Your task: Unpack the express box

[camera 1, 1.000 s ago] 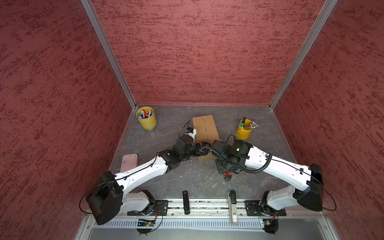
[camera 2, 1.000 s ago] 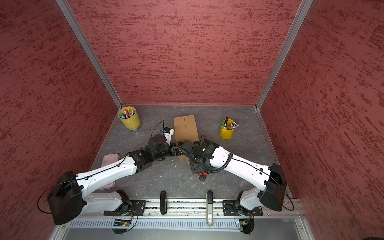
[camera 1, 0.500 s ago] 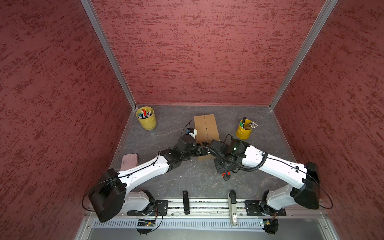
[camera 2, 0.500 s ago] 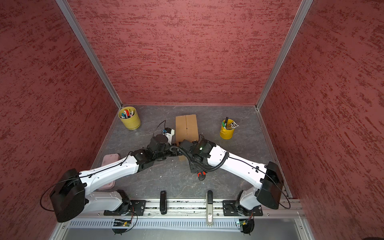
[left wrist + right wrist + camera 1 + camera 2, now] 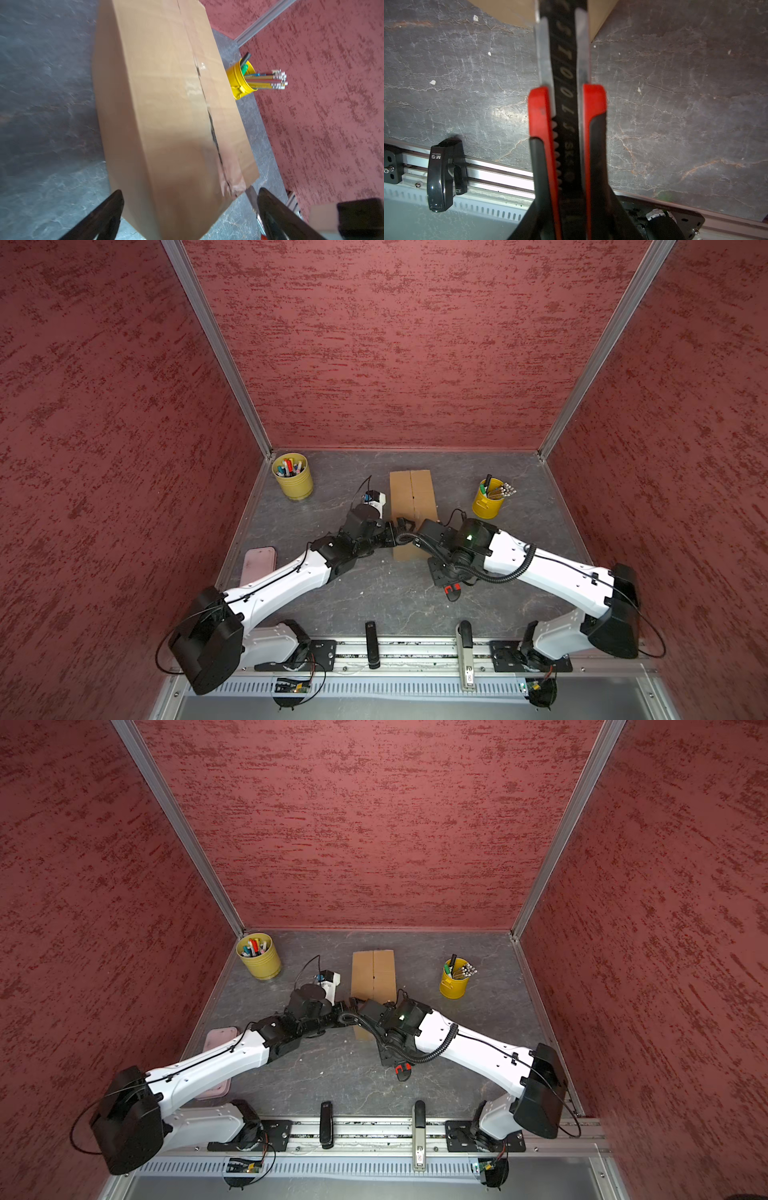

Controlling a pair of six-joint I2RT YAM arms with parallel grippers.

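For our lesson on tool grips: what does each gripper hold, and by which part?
The right gripper clamps the utility knife by its red-and-black handle, blade toward the express box. The left gripper is open, holding nothing.

Grey tabletop bears a cardboard box, a marker cup, a pencil cup, and what may be a pink case.

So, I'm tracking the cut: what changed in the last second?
Barely anything: the right gripper, shut on the utility knife, edged slightly leftward at the near end of the express box. Nothing was gripped or released. The left gripper stayed open around the box's near corner; the box turned slightly, its far end shifting a little to the right.
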